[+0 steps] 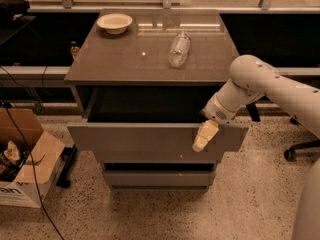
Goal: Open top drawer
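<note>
The top drawer [145, 138] is the widest grey front of the cabinet. It stands pulled out, and its dark box shows under the countertop. My gripper [204, 135] hangs over the drawer's top front edge at the right side, its pale fingers lying against the outer face of the panel. My white arm reaches in from the right. Two narrower drawer fronts below it, the middle drawer [155, 157] and the bottom drawer [156, 178], stand closed.
A white bowl [114, 22] and a clear plastic bottle [179, 49] lying on its side rest on the countertop [125, 59]. An open cardboard box [26, 159] and cables lie on the floor at left. An office chair base [300, 149] stands at right.
</note>
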Robot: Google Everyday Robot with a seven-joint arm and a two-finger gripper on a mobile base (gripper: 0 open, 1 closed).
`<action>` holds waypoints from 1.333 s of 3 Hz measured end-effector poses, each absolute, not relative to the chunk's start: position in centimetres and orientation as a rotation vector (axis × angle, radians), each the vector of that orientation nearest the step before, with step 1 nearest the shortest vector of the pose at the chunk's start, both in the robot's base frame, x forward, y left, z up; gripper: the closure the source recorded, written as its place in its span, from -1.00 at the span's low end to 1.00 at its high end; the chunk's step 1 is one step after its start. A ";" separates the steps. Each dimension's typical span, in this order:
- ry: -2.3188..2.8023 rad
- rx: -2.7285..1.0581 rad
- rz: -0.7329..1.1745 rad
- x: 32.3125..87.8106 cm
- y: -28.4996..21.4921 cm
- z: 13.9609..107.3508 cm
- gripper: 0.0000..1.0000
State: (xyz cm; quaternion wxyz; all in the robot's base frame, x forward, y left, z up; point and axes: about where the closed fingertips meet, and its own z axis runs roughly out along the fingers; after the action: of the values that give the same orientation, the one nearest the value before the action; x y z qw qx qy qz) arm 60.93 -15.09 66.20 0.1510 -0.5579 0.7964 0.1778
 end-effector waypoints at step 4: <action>2.368 -1.663 0.584 55.2 -14.9 65.8 -0.03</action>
State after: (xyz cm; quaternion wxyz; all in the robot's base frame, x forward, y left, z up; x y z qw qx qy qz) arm 55.19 -14.85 65.78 0.0944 -0.5608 0.7986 0.1970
